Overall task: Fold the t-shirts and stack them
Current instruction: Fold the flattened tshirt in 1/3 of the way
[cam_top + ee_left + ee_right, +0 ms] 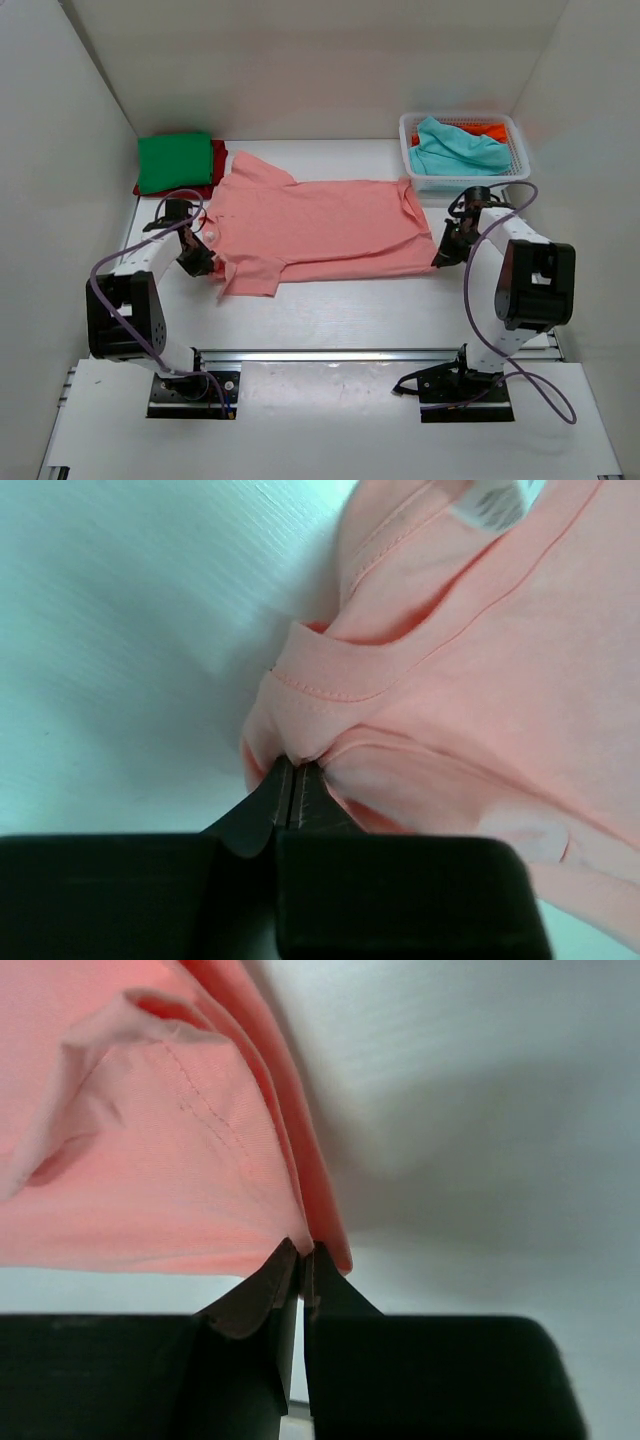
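Left hand (293,776) near green shirt (175,162), right hand (303,1256) beside basket (460,184), pink shirt (320,225) between

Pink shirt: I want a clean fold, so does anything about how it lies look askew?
Mostly flat, but the salmon-pink shirt is bunched where the left gripper pinches it by the collar, and its hem edge looks doubled in the right gripper. Nothing looks damaged.

- red t-shirt (219,165) mostly hidden under the green t-shirt (175,162); only edges show.
- orange t-shirt (492,129) largely covered by the teal t-shirt (455,150).
- both wrist views crop the salmon-pink t-shirt (480,680); its label (495,502) is cut off, blurred, unreadable.
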Robot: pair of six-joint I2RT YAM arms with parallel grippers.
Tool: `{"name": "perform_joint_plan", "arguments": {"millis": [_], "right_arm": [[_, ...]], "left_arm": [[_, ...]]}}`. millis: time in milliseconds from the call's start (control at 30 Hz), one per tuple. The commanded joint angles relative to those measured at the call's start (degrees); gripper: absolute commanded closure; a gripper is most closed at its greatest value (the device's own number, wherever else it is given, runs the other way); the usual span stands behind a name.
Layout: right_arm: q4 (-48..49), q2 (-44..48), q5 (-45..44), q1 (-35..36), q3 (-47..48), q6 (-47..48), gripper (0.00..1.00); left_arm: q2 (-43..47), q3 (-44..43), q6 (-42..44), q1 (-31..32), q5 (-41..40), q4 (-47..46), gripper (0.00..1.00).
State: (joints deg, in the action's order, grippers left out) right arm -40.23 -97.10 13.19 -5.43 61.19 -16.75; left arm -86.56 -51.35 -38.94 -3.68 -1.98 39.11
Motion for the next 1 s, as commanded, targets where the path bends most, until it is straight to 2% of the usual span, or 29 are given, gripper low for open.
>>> {"name": "perform_joint_plan", "arguments": {"millis": [0, 67, 133, 167, 267, 367, 433, 600, 700, 867, 967], "right_arm": [[-6.34, 5.68, -1.76, -3.17, 0.87, 1.46, 1.00], [-7.67, 7.53, -1.94, -3.80, -1.76, 1.90, 1.00], [-8.29, 9.73, -2.55, -3.62, -4.39, 2.16, 1.00], [-8.81, 10.43, -2.90, -3.45, -5.72, 2.34, 1.00], [-8.64, 12.46, -3.52, -3.71, -8.71, 3.39, 1.00], [-8.73, 12.81, -3.61, -4.33, -9.94, 4.36, 1.00], [-9.51, 12.11, -3.52, -4.67, -10.21, 5.06, 1.00], [-8.82, 12.46, -3.96, -5.20, -10.21, 6.47, 0.86], [-8.82, 13.34, -4.57, -3.80, -8.99, 6.38, 0.81], [-8.29, 13.52, -3.88, -1.25, -8.01, 6.65, 0.75], [-6.01, 13.34, -1.24, -1.25, -8.98, 5.77, 0.71]], "left_arm": [[5.35, 0.37, 2.28, 0.25, -3.38, 2.11, 0.97], [6.84, 0.29, 2.20, 0.17, -4.17, 2.72, 0.78], [7.72, 0.56, 2.38, -0.71, -5.05, 3.16, 0.67], [8.42, 0.55, 2.64, -0.62, -5.49, 3.51, 0.53], [9.48, -0.06, 3.52, 0.25, -6.99, 4.30, 0.29], [11.23, 1.77, 3.87, -0.01, -6.29, 4.57, 0.23], [12.11, 4.67, 3.87, 0.51, -5.32, 4.04, 0.23], [12.04, 9.07, 2.29, 2.01, -2.51, 1.06, 0.28], [11.60, 10.04, 1.94, 2.19, -1.98, -0.70, 0.27], [7.03, 8.20, 2.55, 2.98, -3.21, -4.04, 0.25], [1.85, 5.92, 2.29, 5.61, -2.77, -5.71, 0.29]]}}
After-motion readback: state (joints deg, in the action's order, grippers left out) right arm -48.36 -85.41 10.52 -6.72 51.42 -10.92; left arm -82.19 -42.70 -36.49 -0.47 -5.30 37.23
